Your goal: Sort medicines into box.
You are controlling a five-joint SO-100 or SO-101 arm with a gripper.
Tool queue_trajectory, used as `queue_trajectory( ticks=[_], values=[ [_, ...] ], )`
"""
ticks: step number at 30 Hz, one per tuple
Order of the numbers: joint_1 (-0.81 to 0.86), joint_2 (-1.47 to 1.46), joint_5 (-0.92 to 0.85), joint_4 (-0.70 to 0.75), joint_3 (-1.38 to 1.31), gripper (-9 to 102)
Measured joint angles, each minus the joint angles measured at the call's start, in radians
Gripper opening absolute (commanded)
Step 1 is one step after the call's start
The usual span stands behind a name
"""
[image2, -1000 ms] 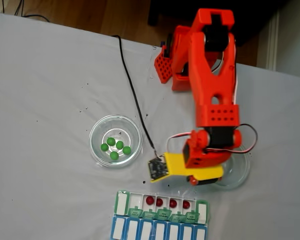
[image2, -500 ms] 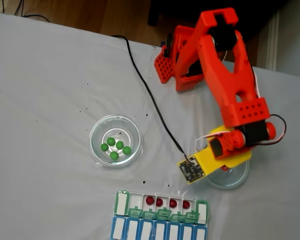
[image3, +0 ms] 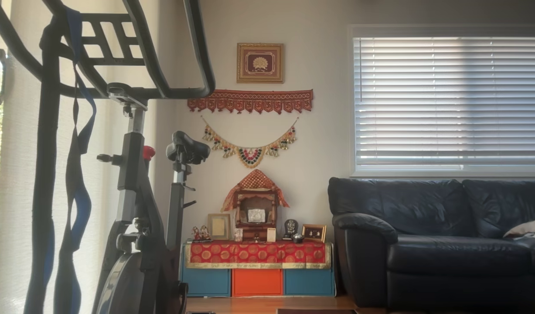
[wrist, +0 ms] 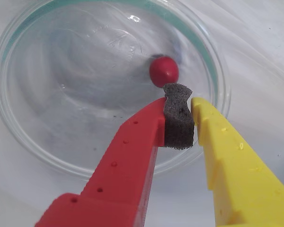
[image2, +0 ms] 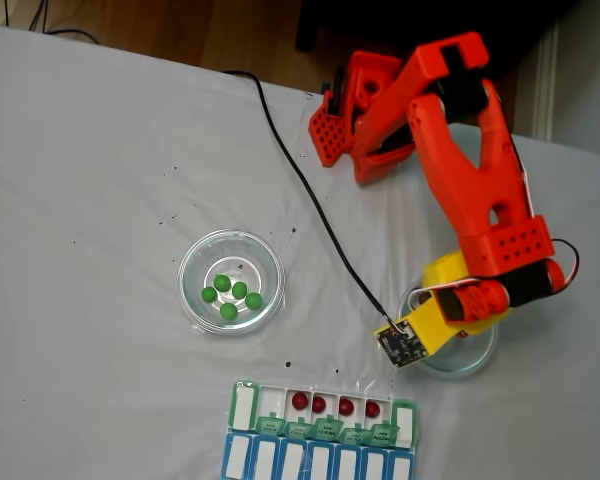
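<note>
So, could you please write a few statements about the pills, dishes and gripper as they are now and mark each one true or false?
1. Five green balls lie in the left glass dish in the fixed view. True.
2. The organizer's green row holds four red balls. True.
3. The gripper is wide open. False: the wrist view shows it closed, only a grey foam pad between its fingers.
4. The dish under the gripper holds three red balls. False: one red ball lies there.
5. That ball is gripped. False: it lies just beyond the fingertips.

Clear glossy glass dish (wrist: 33, 142); glossy red ball (wrist: 163, 71); matt plastic claw (wrist: 179, 101), rough grey foam pad (wrist: 178, 116).
</note>
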Motion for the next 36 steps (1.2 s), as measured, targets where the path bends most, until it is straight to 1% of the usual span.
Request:
queue_trajectory(
  ticks=[5, 10, 12, 15, 25, 36],
  values=[
    [-0.008, -0.021, 0.015, -0.009, 0.0, 1],
    [-0.008, -0.023, 0.02, -0.008, 0.0, 10],
    [-0.005, -0.023, 0.02, 0.0, 0.0, 15],
    [0.002, -0.023, 0.018, 0.015, 0.0, 17],
    [0.005, -0.061, 0.018, 0.011, 0.0, 22],
    [-0.011, -0.084, 0.018, -0.003, 0.0, 23]
  ],
)
